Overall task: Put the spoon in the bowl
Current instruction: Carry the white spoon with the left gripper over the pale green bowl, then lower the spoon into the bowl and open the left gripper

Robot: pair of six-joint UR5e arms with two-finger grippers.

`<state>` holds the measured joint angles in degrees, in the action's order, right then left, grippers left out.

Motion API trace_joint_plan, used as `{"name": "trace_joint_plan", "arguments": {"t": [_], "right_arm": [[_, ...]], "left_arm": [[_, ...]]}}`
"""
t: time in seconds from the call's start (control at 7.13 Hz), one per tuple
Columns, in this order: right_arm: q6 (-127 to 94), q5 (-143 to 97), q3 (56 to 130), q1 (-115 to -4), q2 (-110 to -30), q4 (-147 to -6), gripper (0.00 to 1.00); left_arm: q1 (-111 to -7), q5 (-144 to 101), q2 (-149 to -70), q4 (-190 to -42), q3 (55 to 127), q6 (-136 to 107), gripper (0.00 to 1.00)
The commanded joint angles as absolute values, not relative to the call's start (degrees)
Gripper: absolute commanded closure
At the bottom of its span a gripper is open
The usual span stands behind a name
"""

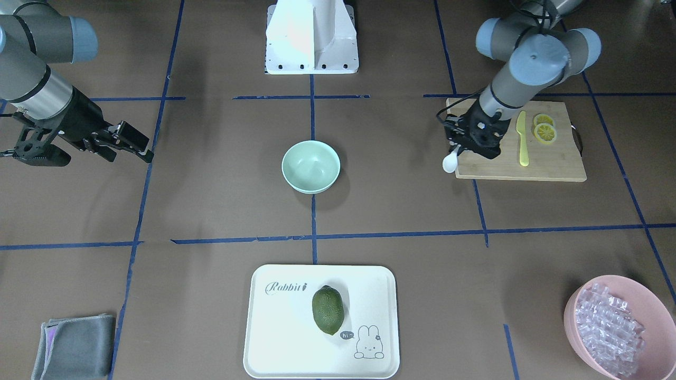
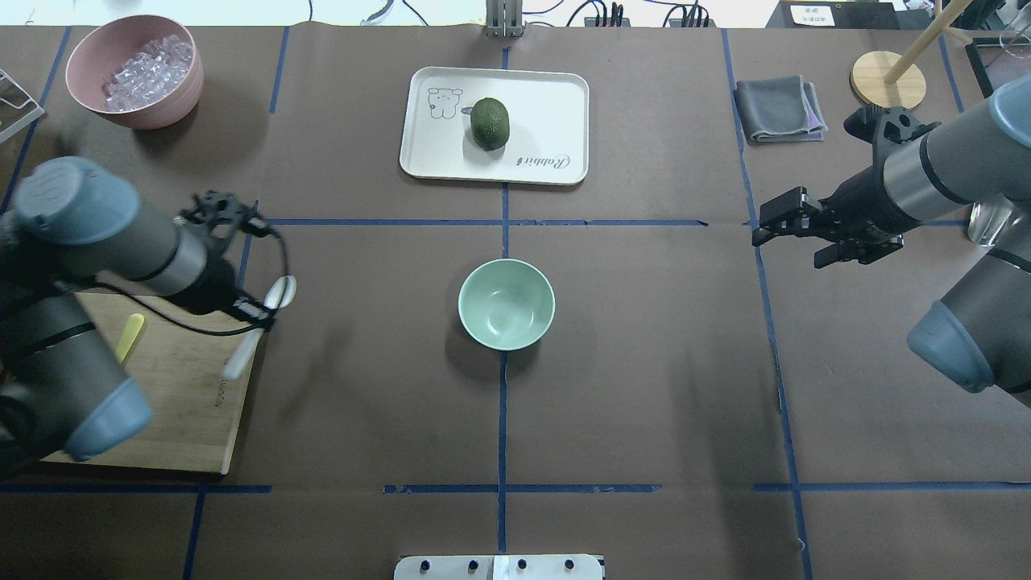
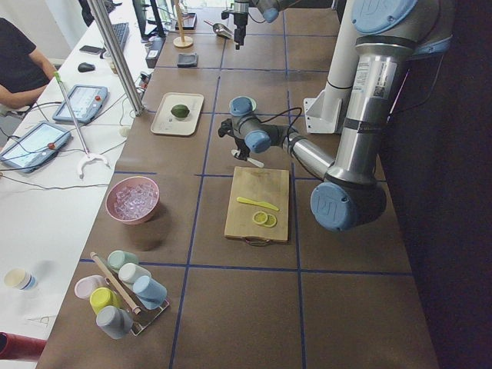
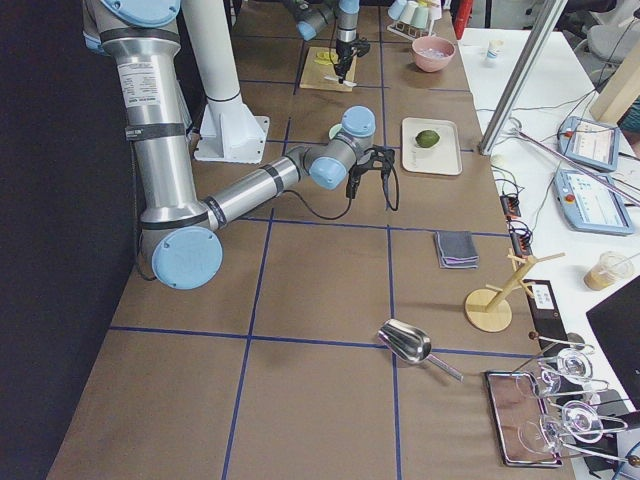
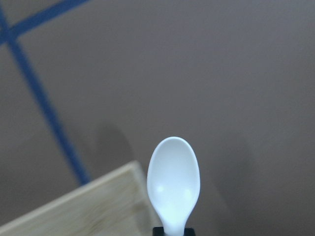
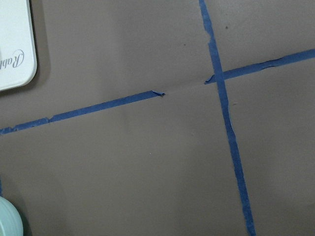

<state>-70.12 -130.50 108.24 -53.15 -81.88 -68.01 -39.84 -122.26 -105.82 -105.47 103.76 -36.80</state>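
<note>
Spoon (image 2: 279, 292) in left pincer (image 2: 259, 319), outside bowl (image 2: 548, 311)

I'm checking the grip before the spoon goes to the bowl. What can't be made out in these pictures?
Spoon handle: left wrist view, cut off by the bottom edge, so the left claw's hold barely shows there.
Knife: overhead view, mostly hidden by the left arm.
Pink bowl: front-facing view, cut off by the right and bottom edges.
Spoon in both side views: too small to judge.
</note>
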Motion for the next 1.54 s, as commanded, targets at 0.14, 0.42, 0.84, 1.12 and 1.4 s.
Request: {"name": "trace_joint_plan", "arguments": {"t": [0.14, 0.42, 0.84, 1.12, 1.4], "right_arm": [[-70.0, -129.7, 108.7, -54.6, -83.8, -67.9, 0.0], [-70.0, -126.2, 109.1, -55.2, -85.9, -67.9, 0.0], [-70.0, -126.2, 109.5, -55.4, -86.2, -67.9, 0.0], [-70.0, -126.1, 109.6, -55.4, -86.2, -67.9, 0.0], [-70.0, -126.2, 109.7, -55.4, -86.3, -67.9, 0.0]], "left_arm": [[-33.7, -122.1, -127.6, -94.6, 96.5, -48.9, 1.0], [-33.0, -122.0, -139.8, -94.5, 85.0, -53.4, 0.99], [-31.9, -120.0, -141.8, -94.6, 80.9, -53.5, 0.94], [-31.3, -119.6, -141.8, -94.6, 80.7, -53.7, 0.86], [-31.2, -119.5, -141.7, -94.5, 80.7, -53.6, 0.46]]}}
